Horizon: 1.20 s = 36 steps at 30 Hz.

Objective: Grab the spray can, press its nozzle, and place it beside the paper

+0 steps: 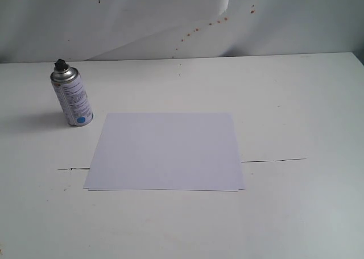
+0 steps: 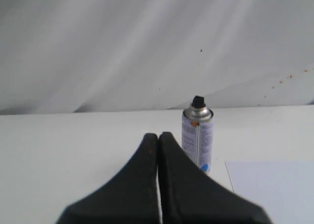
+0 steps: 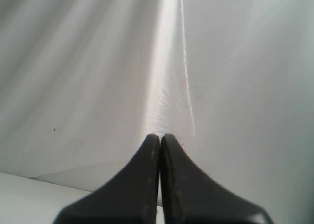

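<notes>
The silver spray can [image 1: 72, 97] stands upright on the white table, just off the far left corner of the paper [image 1: 166, 151]. Its black nozzle [image 1: 60, 63] points up. In the left wrist view the spray can [image 2: 197, 139] with its nozzle [image 2: 198, 101] stands ahead of my left gripper [image 2: 158, 135], whose black fingers are shut together with nothing between them. A corner of the paper [image 2: 272, 187] shows beside it. My right gripper [image 3: 160, 136] is also shut and empty, facing the white backdrop. Neither gripper appears in the exterior view.
The white table [image 1: 296, 111] has a thin dark crack [image 1: 273, 160] running out from both sides of the paper. A creased white backdrop [image 1: 142, 20] with small brown specks hangs behind the far edge.
</notes>
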{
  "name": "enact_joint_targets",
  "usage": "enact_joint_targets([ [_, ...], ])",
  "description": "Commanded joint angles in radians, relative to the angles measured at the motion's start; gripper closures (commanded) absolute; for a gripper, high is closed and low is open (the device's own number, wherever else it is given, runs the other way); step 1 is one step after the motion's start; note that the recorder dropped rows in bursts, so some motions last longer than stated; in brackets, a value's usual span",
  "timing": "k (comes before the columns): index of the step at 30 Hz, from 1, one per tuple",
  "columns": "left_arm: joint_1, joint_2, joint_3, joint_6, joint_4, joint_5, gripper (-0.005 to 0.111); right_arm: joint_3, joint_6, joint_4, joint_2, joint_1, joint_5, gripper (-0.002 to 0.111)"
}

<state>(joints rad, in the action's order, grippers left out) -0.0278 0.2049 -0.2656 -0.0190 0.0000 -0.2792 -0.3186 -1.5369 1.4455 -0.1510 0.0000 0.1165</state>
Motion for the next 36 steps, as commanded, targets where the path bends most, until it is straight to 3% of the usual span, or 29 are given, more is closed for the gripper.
enact_joint_targets([
  [1, -0.002, -0.082, 0.115, -0.005, -0.036, 0.015, 0.107, 0.003, 0.0, 0.005, 0.006, 0.001, 0.0, 0.108],
  [8, -0.002, -0.205, 0.266, -0.005, -0.072, 0.015, 0.107, 0.003, 0.0, 0.005, 0.006, 0.001, 0.0, 0.108],
  [36, -0.002, -0.205, 0.266, -0.007, -0.064, -0.077, 0.107, 0.003, -0.001, 0.005, 0.006, 0.001, 0.0, 0.108],
])
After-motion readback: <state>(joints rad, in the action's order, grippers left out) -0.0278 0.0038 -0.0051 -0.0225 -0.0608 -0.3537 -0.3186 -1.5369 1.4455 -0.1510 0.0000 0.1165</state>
